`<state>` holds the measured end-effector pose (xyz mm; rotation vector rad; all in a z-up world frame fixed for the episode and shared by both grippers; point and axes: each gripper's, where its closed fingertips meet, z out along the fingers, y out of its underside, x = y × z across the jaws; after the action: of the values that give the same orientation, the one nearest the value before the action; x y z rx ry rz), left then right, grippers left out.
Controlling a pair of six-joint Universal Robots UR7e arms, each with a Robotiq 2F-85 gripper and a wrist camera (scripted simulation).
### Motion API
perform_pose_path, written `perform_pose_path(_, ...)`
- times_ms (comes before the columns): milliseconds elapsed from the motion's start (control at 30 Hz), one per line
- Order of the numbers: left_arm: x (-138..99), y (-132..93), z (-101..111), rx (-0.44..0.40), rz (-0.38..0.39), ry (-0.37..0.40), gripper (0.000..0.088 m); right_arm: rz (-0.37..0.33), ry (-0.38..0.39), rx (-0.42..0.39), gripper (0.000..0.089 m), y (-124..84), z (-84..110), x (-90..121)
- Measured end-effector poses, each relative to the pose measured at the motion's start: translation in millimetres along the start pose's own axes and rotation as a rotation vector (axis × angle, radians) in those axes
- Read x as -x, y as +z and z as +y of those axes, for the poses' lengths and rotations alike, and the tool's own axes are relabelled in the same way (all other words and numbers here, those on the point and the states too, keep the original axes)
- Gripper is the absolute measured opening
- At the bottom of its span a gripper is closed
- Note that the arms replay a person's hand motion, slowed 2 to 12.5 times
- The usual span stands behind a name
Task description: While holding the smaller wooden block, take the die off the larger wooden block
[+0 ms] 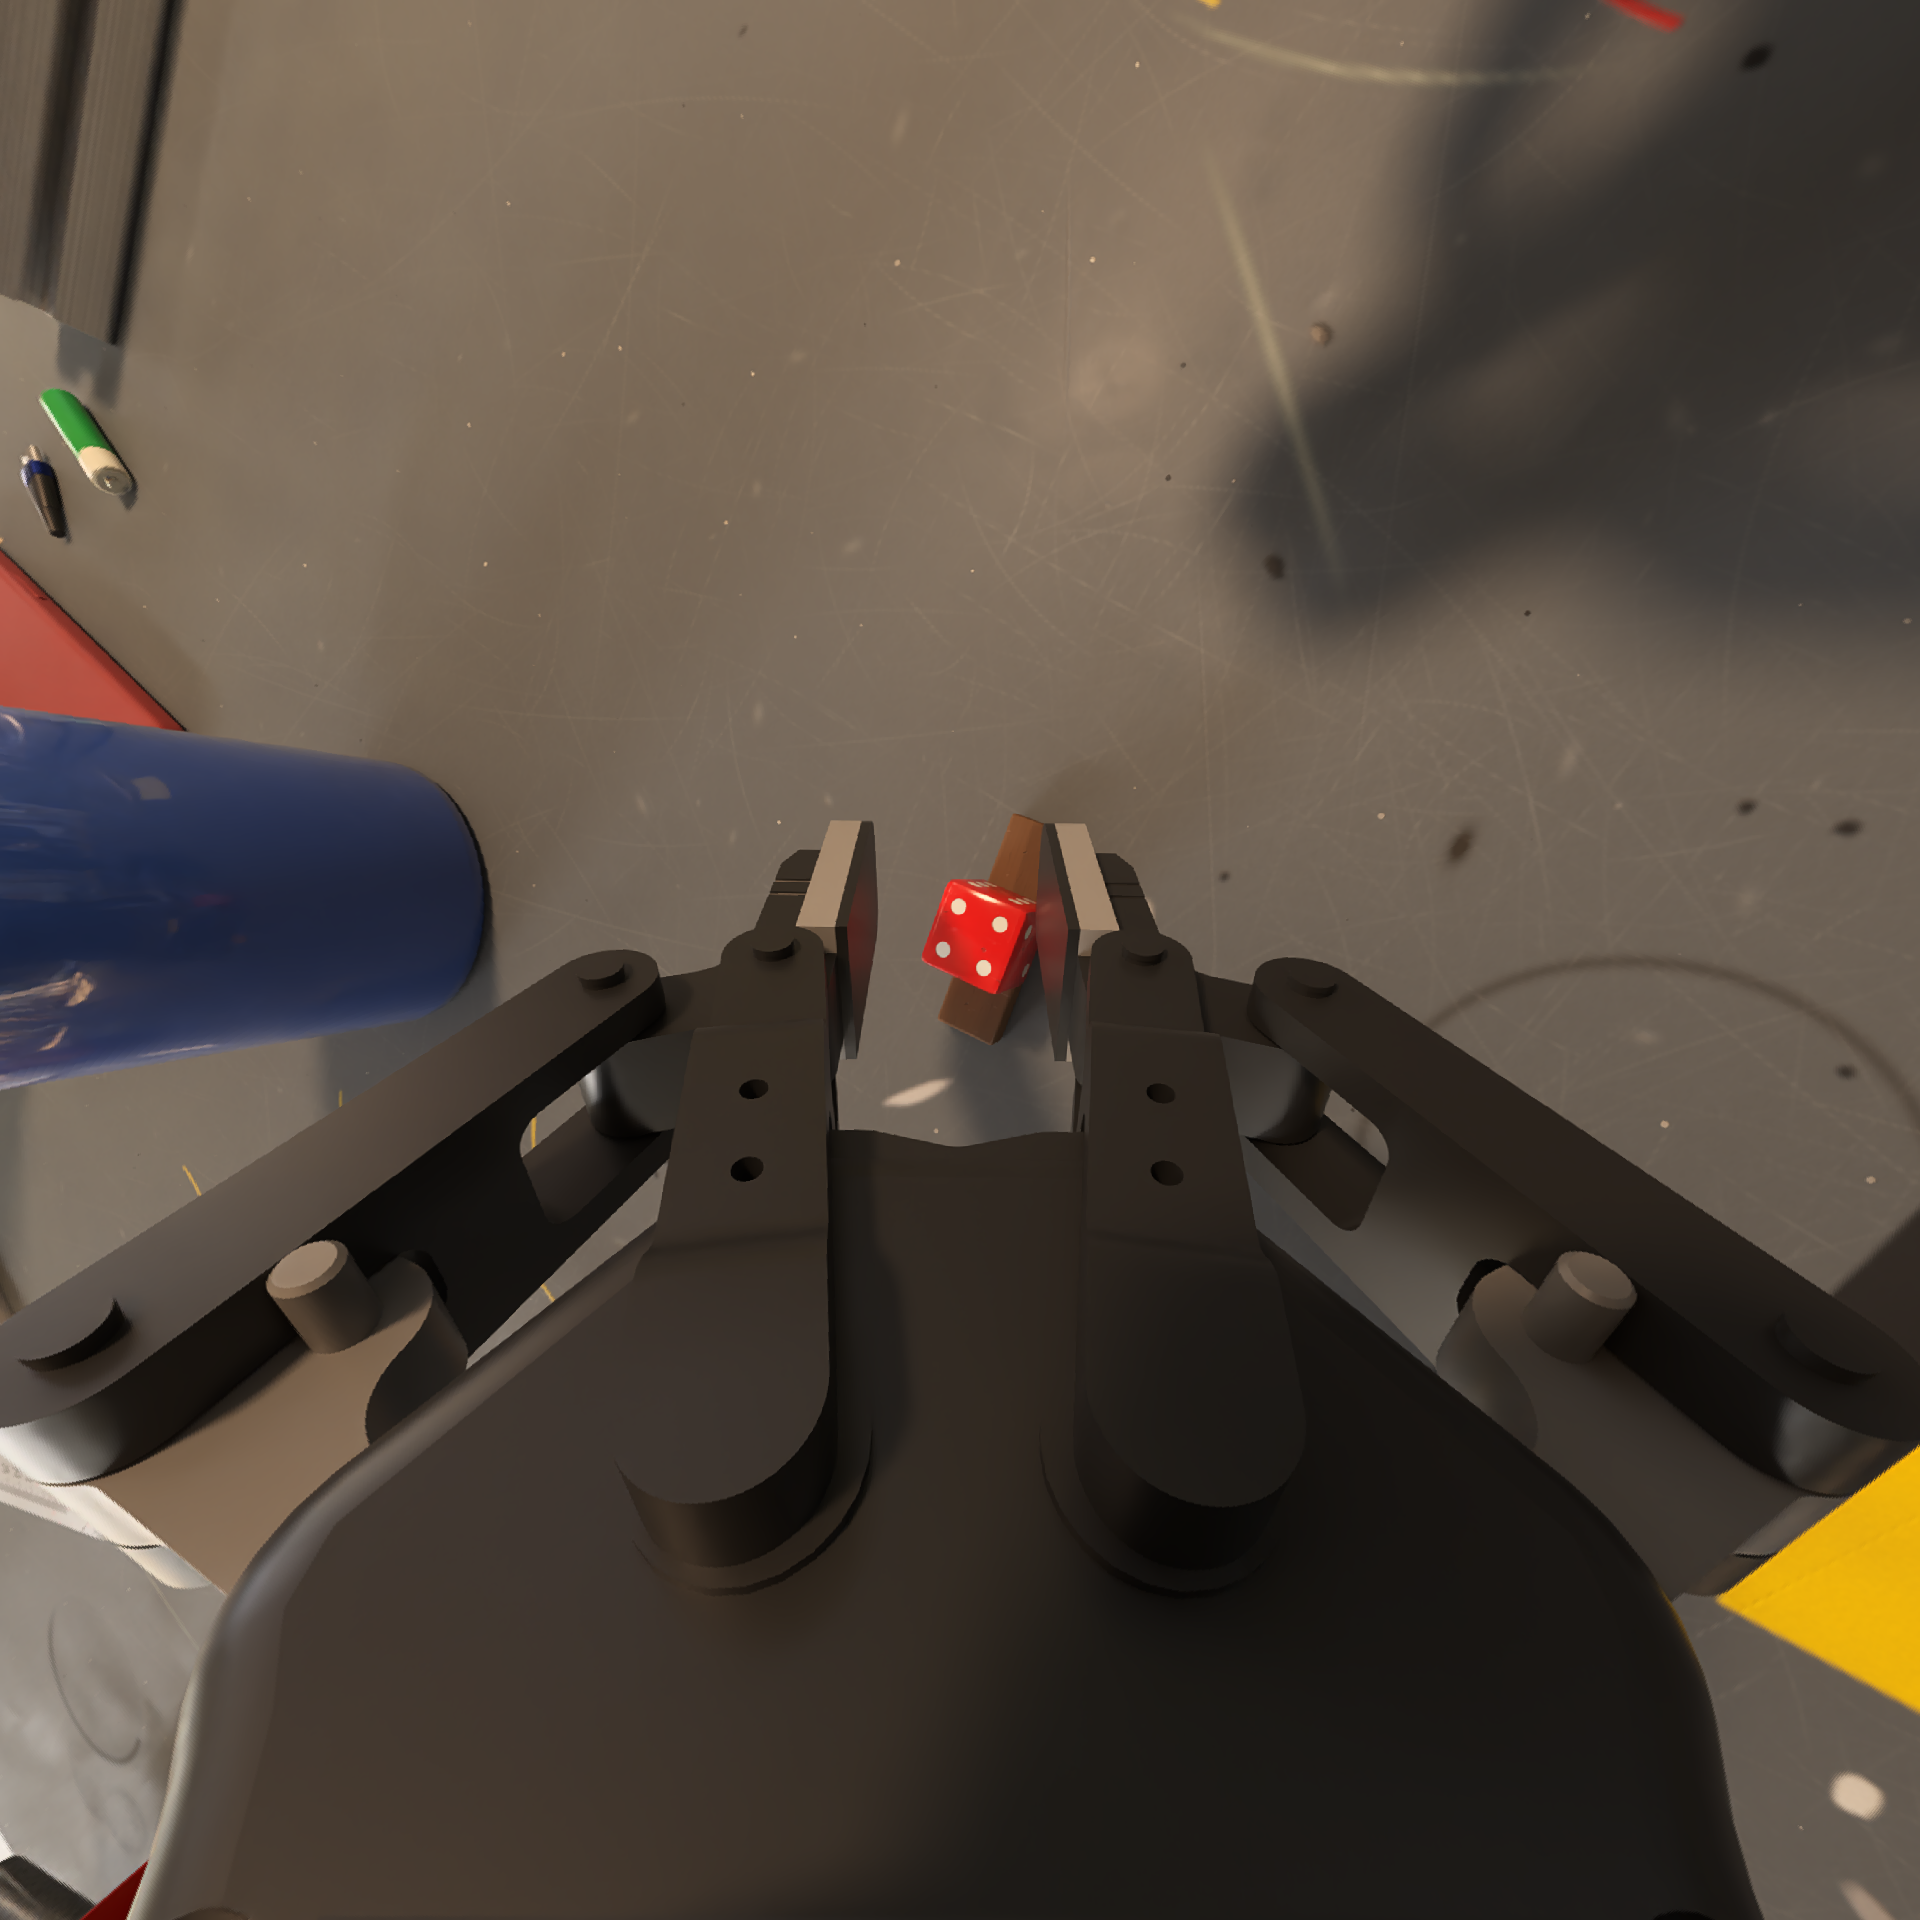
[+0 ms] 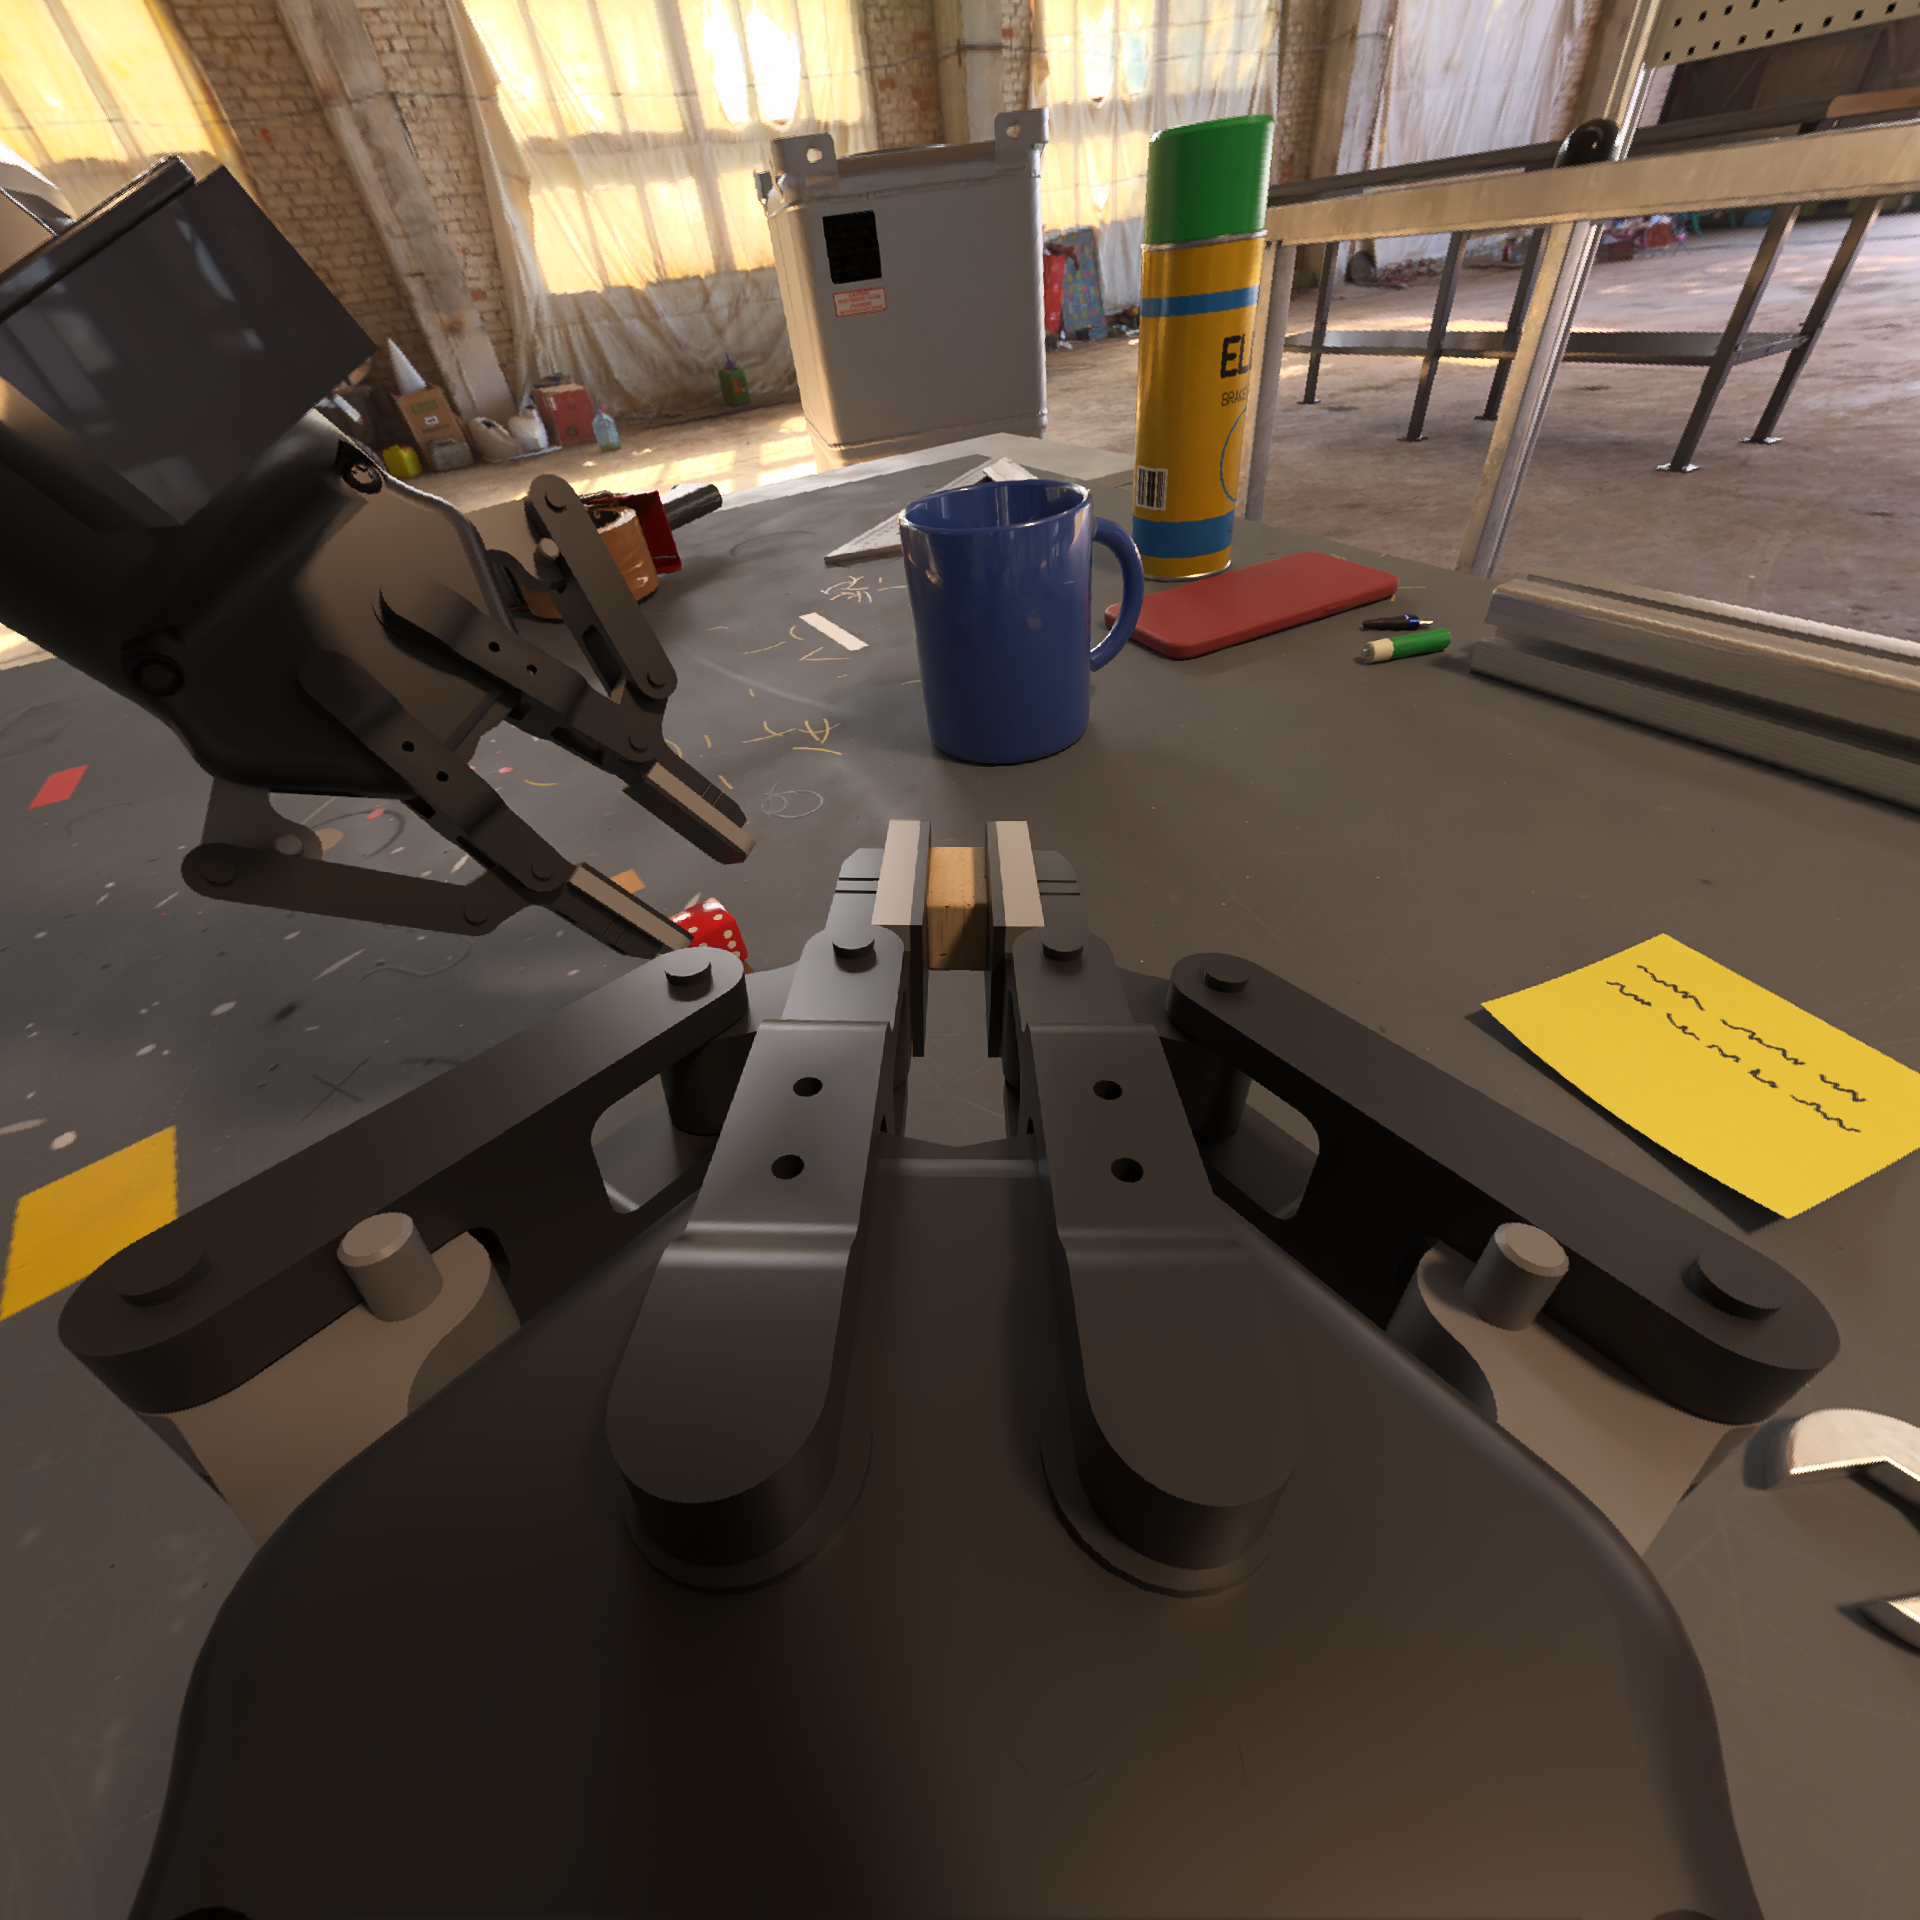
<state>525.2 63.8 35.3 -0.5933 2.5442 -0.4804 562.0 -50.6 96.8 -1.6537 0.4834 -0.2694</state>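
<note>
The right gripper (image 2: 957, 878) is clamped on the smaller wooden block (image 2: 956, 906), a pale cube pinched between both pads and held above the dark grey table (image 2: 1351, 852).

The left gripper (image 1: 961, 883) points down at the table with its jaws parted and nothing gripped. Between its fingers sits the red die (image 1: 979, 933), showing a face of 4 white pips, tilted on the larger wooden block (image 1: 1006, 935), a dark brown slab lying close against the right-hand finger (image 1: 1081, 894). A gap separates the die from the other finger. In the right wrist view the left gripper reaches in from the left, and the die shows just beyond its lower fingertip.

A blue mug (image 2: 1003, 623) stands farther back, with a red phone case (image 2: 1257, 603), a yellow and green spray can (image 2: 1195, 353) and a green marker (image 2: 1408, 646) behind it. A yellow note (image 2: 1714, 1070) lies to the right.
</note>
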Motion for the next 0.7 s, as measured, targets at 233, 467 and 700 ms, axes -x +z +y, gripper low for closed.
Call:
perform_pose_path(233, 8.9, -6.0, 5.3, -0.043, 0.0, 0.002, 0.0326, 0.002, 0.001, -0.001, 0.0092, -0.3, -0.2, -0.5)
perform_pose_path(467, 9.0, -12.0, 18.7, -0.068, 0.015, 0.081, 0.0385, 0.003, 0.004, -0.001, 0.0092, -0.6, -0.2, -1.2)
perform_pose_path(700, 1.3, -14.5, 24.8, -0.112, 0.027, 0.154, 0.039, 0.002, 0.003, 0.0, 0.0092, -0.3, 0.0, -1.0)
